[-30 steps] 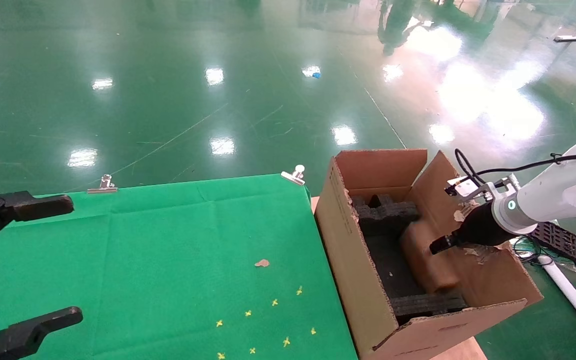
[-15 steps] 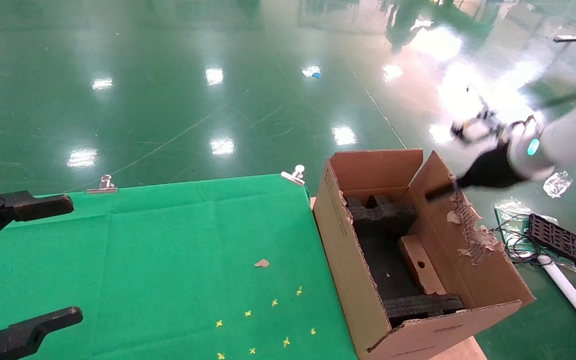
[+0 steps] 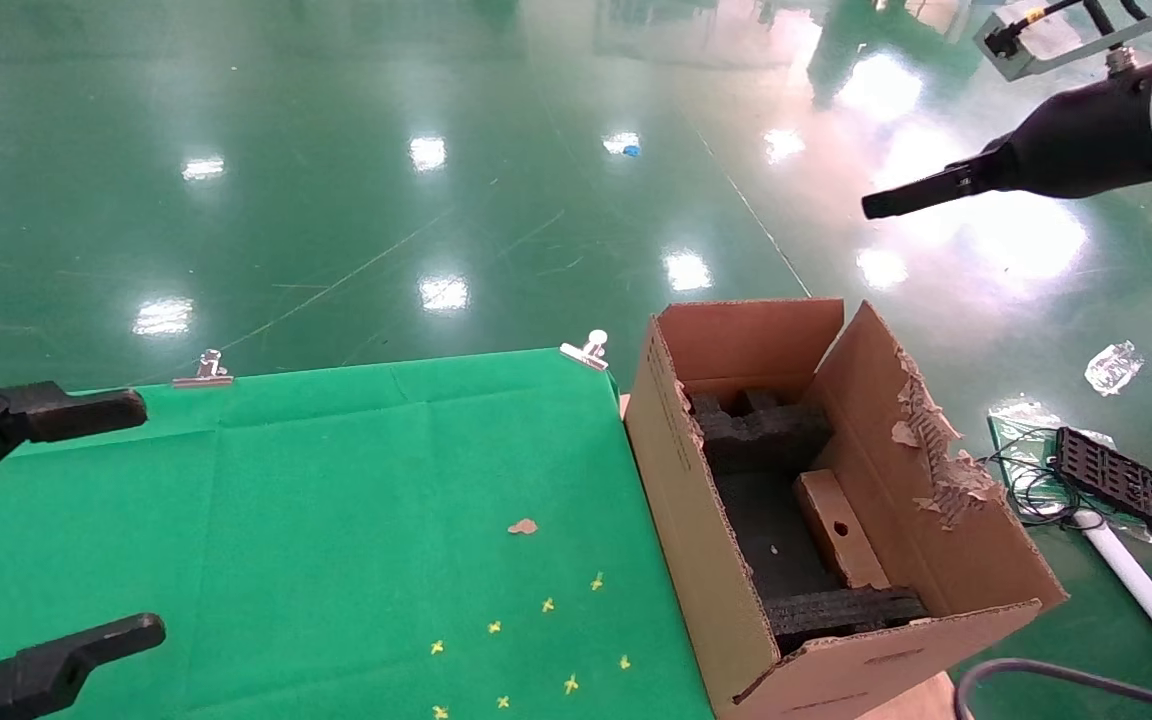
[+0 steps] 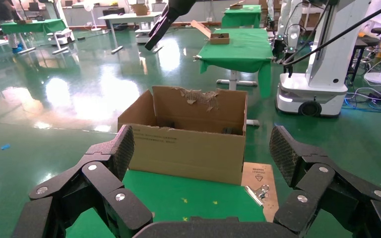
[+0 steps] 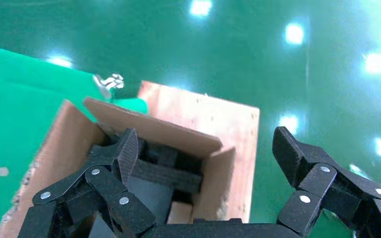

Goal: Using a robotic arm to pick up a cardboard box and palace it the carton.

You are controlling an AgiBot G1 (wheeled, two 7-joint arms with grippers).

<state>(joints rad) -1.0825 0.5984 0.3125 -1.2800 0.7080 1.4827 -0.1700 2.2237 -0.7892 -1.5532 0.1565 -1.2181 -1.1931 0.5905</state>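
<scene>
The carton (image 3: 696, 520) stands at the right end of the green table, flaps up, its right flap torn (image 3: 926, 440). The small cardboard box (image 3: 841, 530) with a round hole lies inside on the black foam (image 3: 761, 430), against the right wall. My right gripper (image 3: 881, 206), on the white robotic arm, hangs high above and beyond the carton, open and empty. In the right wrist view the gripper (image 5: 206, 148) is spread over the carton (image 5: 154, 129), and the cardboard box (image 5: 181, 213) shows inside. My left gripper (image 3: 149, 517) is parked open at the table's left.
The green cloth (image 3: 336, 480) carries yellow cross marks (image 3: 548, 605) and a cardboard scrap (image 3: 523, 526). Metal clips (image 3: 588, 350) hold its far edge. A black tray (image 3: 1121, 480) and cables lie on the floor at the right. A grey cable (image 3: 1036, 670) crosses the near right corner.
My right gripper has risen out of the carton and swung up and away, empty. The cardboard box stays lying in the carton. The left arm has not moved.
</scene>
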